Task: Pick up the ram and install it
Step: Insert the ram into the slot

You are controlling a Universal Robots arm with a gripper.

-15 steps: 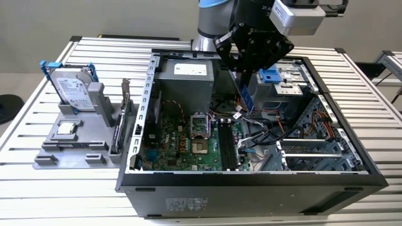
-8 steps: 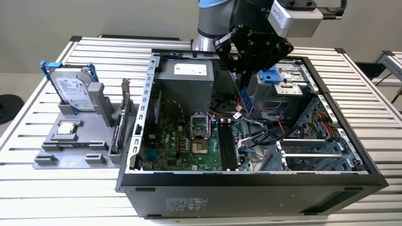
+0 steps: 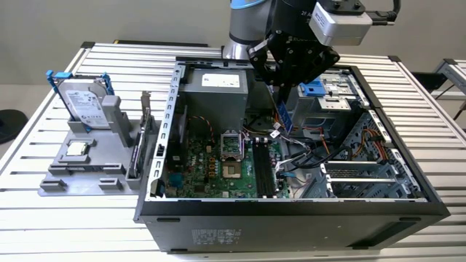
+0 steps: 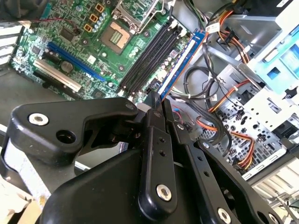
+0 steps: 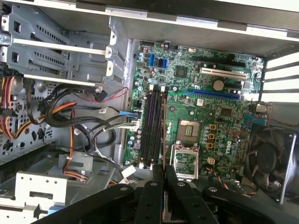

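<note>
With the jaws clamped on the ram (image 4: pixel 183 61), the pick-up looks done: the stick hangs on edge inside the open case (image 3: pixel 291 218), over but apart from the black slots (image 5: pixel 150 126) beyond, not yet seated

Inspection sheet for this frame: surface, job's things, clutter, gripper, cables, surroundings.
Surface: slatted metal table carrying an open computer case.
Job's things: the ram hangs over the motherboard, not seated in the black memory slots.
Clutter: gray fixture at the exterior view's left, holding a hard drive upright.
Gripper: gripper shut on the ram's upper end, above the case.
Cables: orange, black and white cables bundled inside the case beside the motherboard.
Surroundings: edge of another slatted table at the exterior view's right.
</note>
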